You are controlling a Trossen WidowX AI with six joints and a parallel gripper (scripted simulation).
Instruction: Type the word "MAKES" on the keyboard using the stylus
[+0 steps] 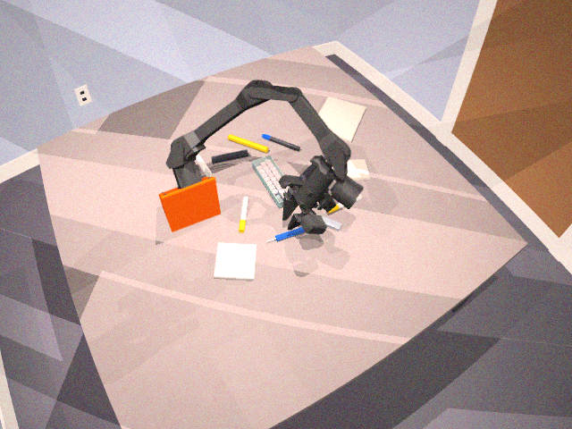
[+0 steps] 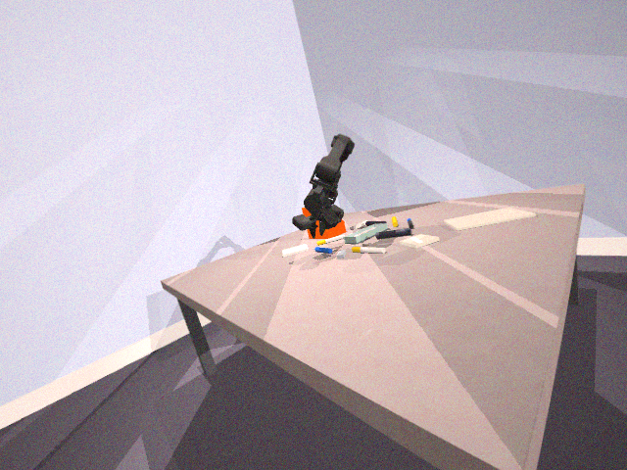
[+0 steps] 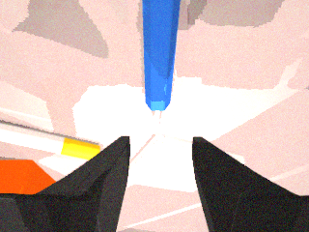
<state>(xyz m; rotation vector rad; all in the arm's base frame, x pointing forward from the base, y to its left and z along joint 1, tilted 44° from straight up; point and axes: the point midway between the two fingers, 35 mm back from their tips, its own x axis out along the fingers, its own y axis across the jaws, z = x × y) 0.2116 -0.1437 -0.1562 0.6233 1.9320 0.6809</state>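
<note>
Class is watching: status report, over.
Gripper open, empty. Slim blue stylus with thin pale tip lying ungrasped. Small grey block near its rear end.

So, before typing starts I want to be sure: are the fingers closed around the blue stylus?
No, the fingers stand apart with the blue stylus beyond their tips.

A desk [image 1: 369, 277] [image 2: 405, 323] [image 3: 222, 53] with keyboard [image 1: 269, 177] [image 2: 365, 233] and notepads [image 1: 342, 117] [image 2: 488, 218] (plus wall socket [image 1: 83, 95]) suggests an office or study.
</note>
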